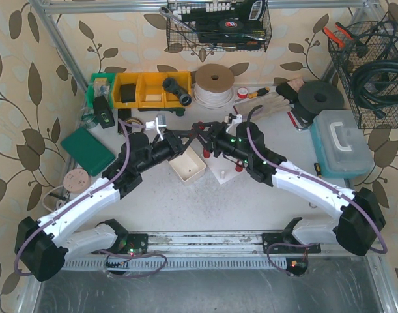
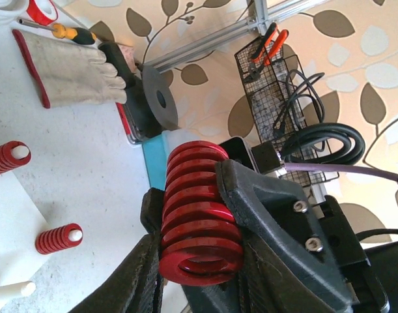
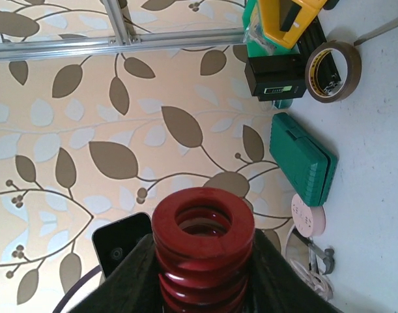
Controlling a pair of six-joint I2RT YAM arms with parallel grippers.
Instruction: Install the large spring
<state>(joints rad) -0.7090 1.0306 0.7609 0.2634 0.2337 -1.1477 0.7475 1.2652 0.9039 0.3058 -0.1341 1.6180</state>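
Observation:
The large red spring (image 1: 200,132) hangs in the air between both grippers above the middle of the table. My left gripper (image 2: 199,261) is shut on its lower coils (image 2: 199,215). My right gripper (image 3: 202,277) is opening to let go of the same spring (image 3: 203,241), whose open end faces that camera. The right gripper's finger (image 2: 283,208) lies against the spring in the left wrist view. The white base plate (image 1: 226,175) lies just below. It carries small red springs (image 2: 58,238) on white pegs and one bare peg (image 2: 10,290).
A small white tray (image 1: 187,166) sits left of the base plate. A green case (image 1: 88,149) lies at the left and a blue box (image 1: 342,143) at the right. A glove (image 2: 68,68), a cord spool (image 1: 214,83), yellow bins (image 1: 150,89) and wire baskets (image 1: 374,72) stand behind.

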